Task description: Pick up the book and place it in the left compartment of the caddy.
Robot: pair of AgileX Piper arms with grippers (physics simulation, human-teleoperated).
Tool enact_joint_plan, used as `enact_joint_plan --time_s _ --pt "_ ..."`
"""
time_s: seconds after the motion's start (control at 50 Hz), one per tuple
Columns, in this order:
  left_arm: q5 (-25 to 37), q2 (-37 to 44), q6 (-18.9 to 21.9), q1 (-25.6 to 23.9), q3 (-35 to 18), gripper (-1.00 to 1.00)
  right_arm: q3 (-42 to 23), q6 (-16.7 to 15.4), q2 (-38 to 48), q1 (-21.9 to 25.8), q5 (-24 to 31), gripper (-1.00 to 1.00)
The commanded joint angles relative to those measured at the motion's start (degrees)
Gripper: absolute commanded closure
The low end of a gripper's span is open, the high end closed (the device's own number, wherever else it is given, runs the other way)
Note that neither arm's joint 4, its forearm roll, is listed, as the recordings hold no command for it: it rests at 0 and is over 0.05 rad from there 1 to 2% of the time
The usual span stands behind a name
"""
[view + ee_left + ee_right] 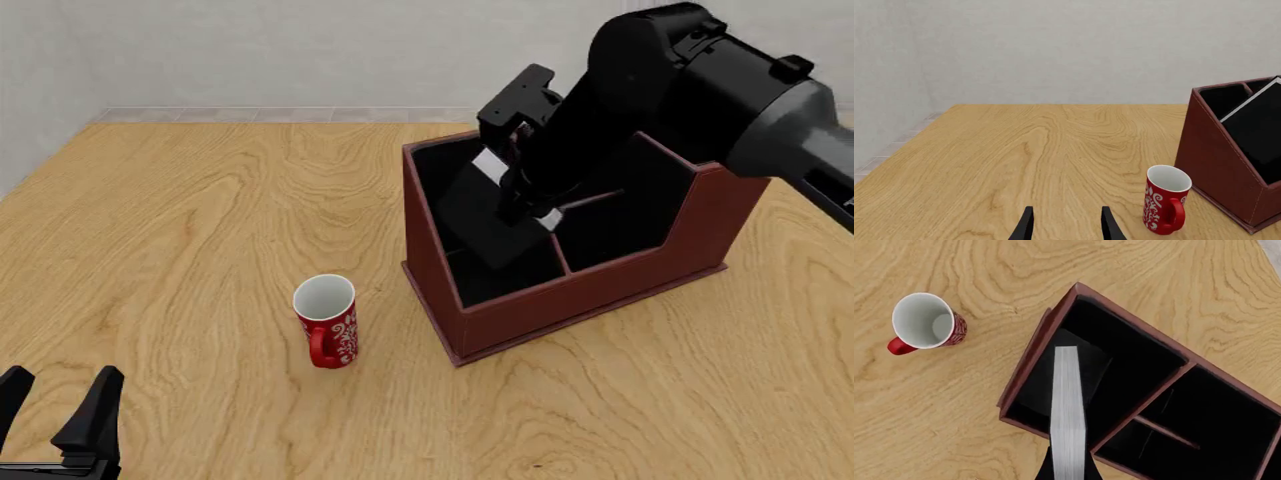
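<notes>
Book over the long slot, release pending.
Right tool [1068,467] clamped on the small black hardcover book [1067,410], tilted inside the reddish-brown box caddy [587,300], centre-right of front view; lower it straight, clear of the divider, before opening. Left tool [1065,225] apart, idle.

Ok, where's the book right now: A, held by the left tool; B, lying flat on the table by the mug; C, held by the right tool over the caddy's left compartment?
C: the right tool grips the book above the caddy's left compartment.
</notes>
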Motion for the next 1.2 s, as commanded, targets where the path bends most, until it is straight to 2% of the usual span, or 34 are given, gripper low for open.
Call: enact_joint_plan --time_s 0.02,0.46,0.88,1.2 --pt "0.0 0.01 0.0 -0.01 0.0 -1.0 1.78 2.2 0.35 0.41 -2.36 1.0" --pt "0.18 0.12 -0.04 0.08 -0.29 -1.0 7.17 3.91 0.27 0.88 -6.97 1.0" --pt "-1.98 1.89 -0.03 0.09 0.14 -1.0 8.24 3.85 2.22 -0.33 -9.54 1.0" --pt "-0.06 0.17 -0.03 0.08 -0.11 -1.0 9.43 4.45 2.85 -0.05 -10.93 1.0"
